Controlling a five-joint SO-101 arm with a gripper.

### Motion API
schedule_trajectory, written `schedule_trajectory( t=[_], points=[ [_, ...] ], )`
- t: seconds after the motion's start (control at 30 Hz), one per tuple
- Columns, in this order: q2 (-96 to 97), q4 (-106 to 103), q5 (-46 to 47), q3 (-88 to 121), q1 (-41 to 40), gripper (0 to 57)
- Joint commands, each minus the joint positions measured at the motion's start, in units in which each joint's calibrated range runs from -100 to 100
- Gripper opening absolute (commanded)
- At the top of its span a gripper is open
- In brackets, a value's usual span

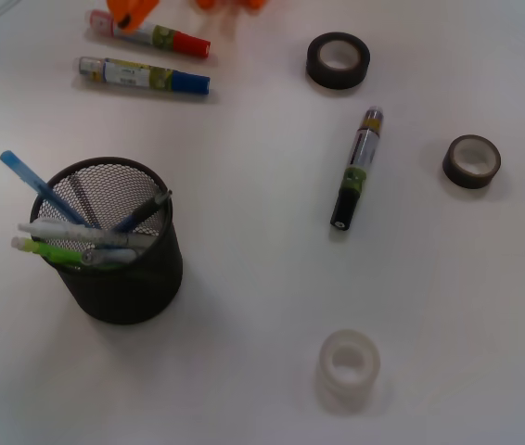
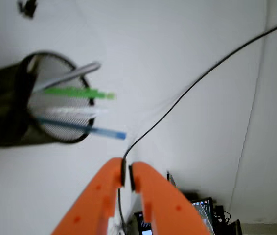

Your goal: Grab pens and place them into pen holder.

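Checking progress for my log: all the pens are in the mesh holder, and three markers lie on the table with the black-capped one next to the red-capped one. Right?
Not quite: in the front view the black-capped marker lies alone between the tape rolls; the blue-capped marker is beside the red-capped one. Pens are in the holder.

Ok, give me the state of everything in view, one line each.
pens: all in the holder, leaning out.
pen holder: upright, loaded.
pincer: shut, empty.
markers: three lying flat, capped.
tape rolls: three lying flat on the table.

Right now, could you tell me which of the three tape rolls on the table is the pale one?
The translucent white roll nearest the front view's bottom edge; the other two rolls are dark.
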Motion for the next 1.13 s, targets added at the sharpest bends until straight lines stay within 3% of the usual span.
schedule_trajectory(
  t=[0.0,0.17,0.43,0.63,1.1],
  points=[
    [-14.90,6.48,4.74,13.07,-0.53,1.1],
    [-31.81,21.70,8.50,27.29,-0.53,5.4],
    [-52.64,49.44,8.50,37.71,-0.53,5.3],
    [-52.64,64.05,8.45,33.63,-0.53,5.2],
    [-52.72,64.05,8.45,33.54,-0.53,5.2]
  ],
)
